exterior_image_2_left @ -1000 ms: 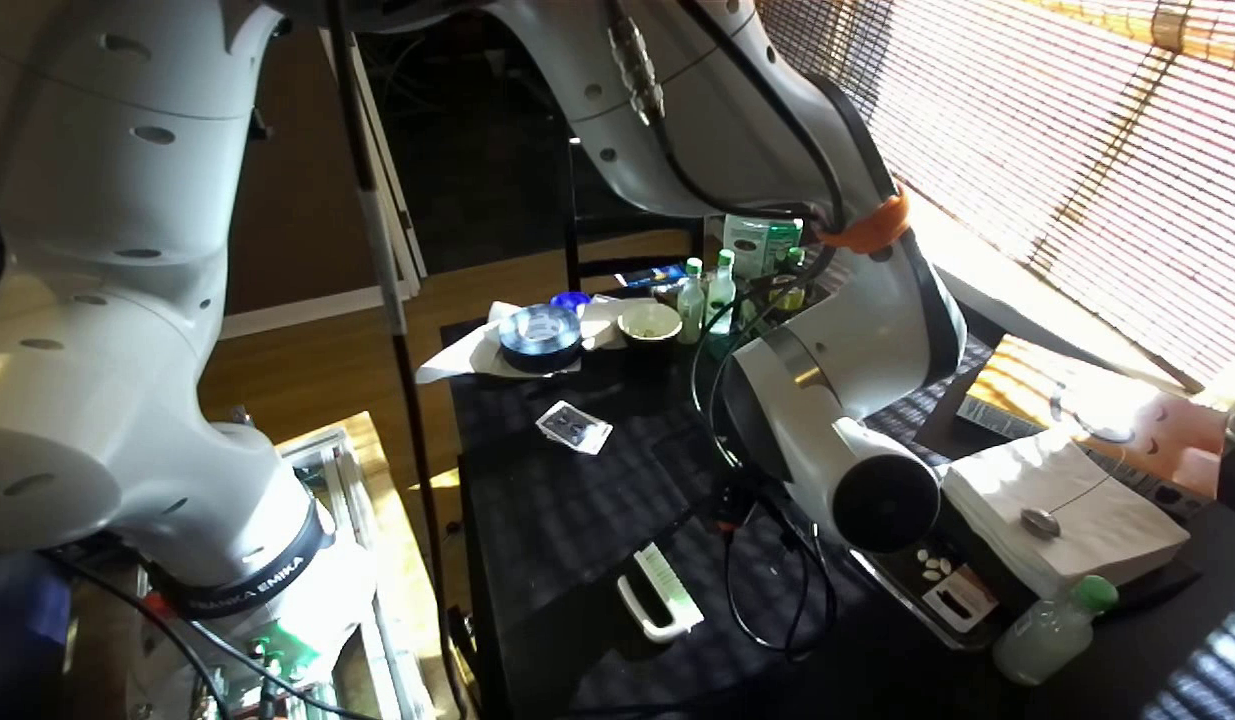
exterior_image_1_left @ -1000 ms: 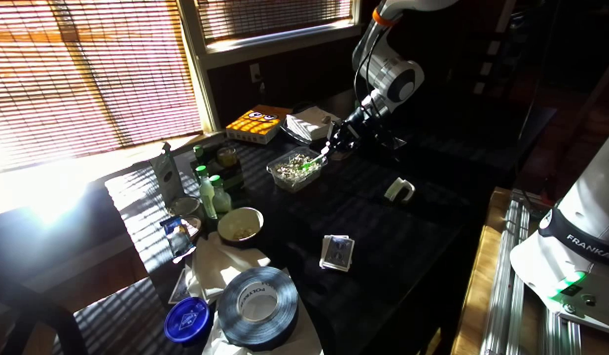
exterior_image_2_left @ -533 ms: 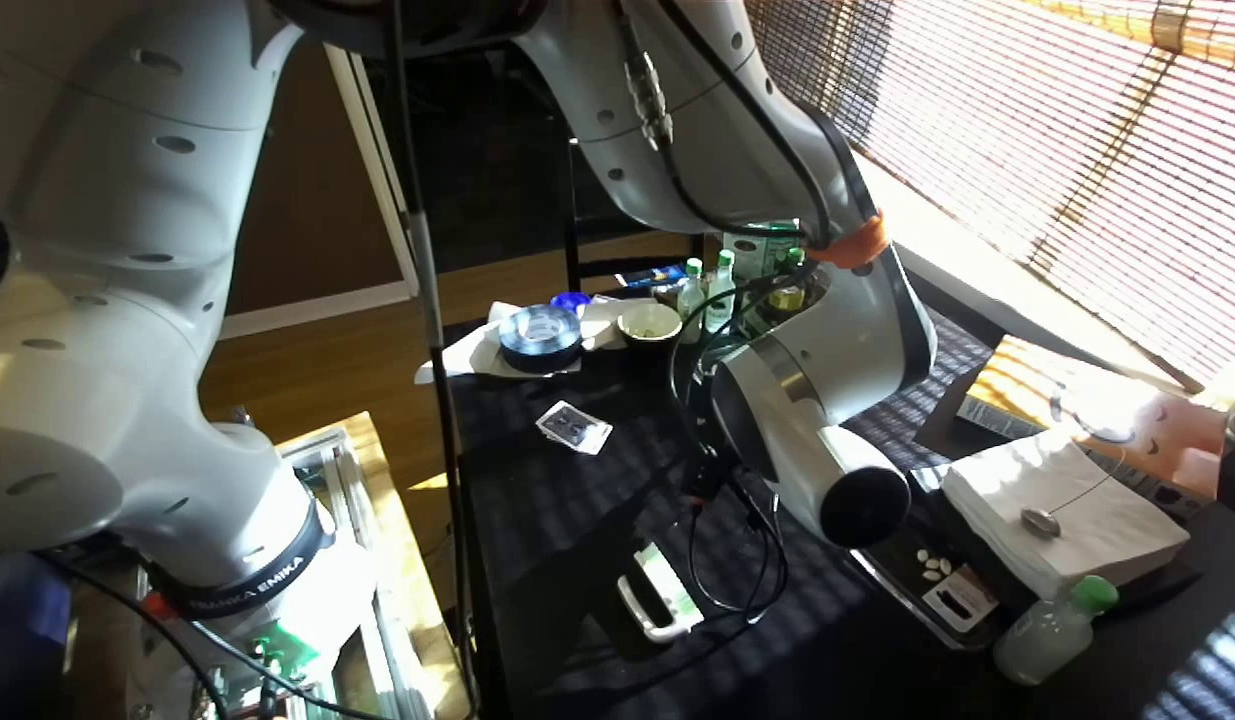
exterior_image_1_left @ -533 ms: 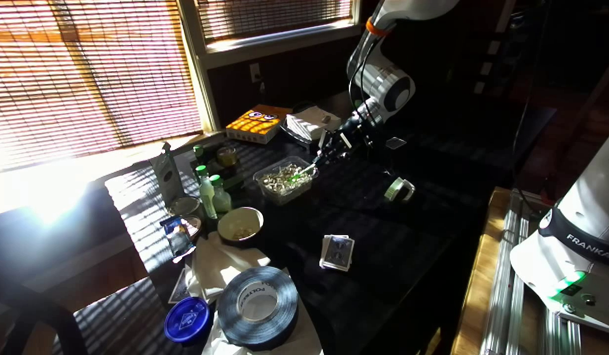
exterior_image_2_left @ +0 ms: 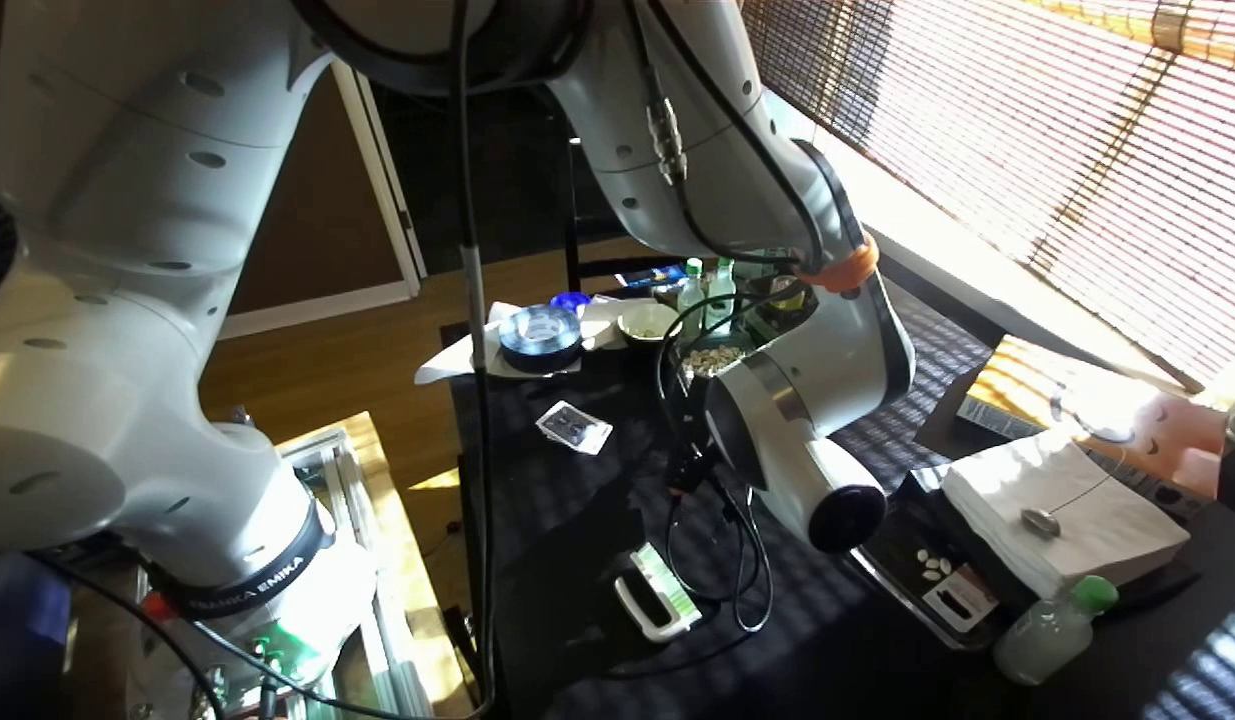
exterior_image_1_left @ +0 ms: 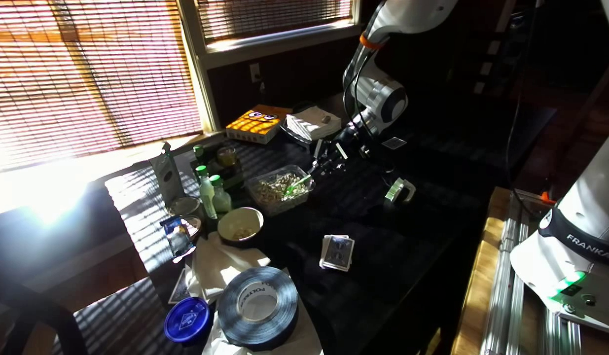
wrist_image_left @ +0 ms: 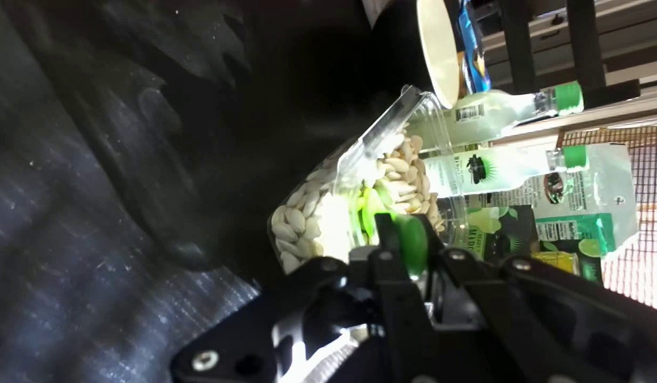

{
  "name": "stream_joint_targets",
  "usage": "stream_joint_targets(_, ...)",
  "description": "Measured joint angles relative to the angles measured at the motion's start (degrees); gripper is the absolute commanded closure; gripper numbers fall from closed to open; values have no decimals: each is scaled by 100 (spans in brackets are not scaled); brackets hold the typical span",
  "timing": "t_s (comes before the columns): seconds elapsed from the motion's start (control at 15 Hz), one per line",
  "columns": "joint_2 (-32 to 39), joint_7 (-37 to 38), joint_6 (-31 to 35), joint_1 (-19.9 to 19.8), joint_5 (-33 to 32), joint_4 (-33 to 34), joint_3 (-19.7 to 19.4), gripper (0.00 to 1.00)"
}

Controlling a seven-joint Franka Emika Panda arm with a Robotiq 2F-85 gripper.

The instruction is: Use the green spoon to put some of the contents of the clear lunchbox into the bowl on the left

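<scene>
The clear lunchbox (exterior_image_1_left: 287, 207), full of pale seeds, appears to rest on the dark table. My gripper (wrist_image_left: 404, 219) is shut on the green spoon (wrist_image_left: 414, 247), at the handle. In an exterior view the green spoon (exterior_image_1_left: 298, 184) slants down over the near end of the box into the seeds; how deep its head sits cannot be told. The gripper (exterior_image_1_left: 315, 166) hangs just outside the box rim. Beyond the box stands the cream bowl (exterior_image_1_left: 229, 226) with a few seeds at its bottom. Part of that bowl (wrist_image_left: 439, 50) shows in the wrist view.
Green-capped bottles (exterior_image_1_left: 205, 195) stand close beside the bowl and the lunchbox. A white-handled brush (exterior_image_1_left: 407, 191), playing cards (exterior_image_1_left: 338, 252) and a tape roll (exterior_image_1_left: 287, 301) lie on the table. Napkins (exterior_image_1_left: 309, 124) and a yellow box (exterior_image_1_left: 252, 127) are at the back.
The gripper, the spoon and the lunchbox have shifted together toward the bowl. The lunchbox now stands closer to the bowl and bottles, and its seeds have come into view beside the arm.
</scene>
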Motion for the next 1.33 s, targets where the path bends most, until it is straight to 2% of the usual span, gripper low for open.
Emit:
stream_joint_targets(0.6,279,-65,-570,17,2,294,149,97)
stream_joint_targets(1.33,509,-627,-723,144,20,520,199,97)
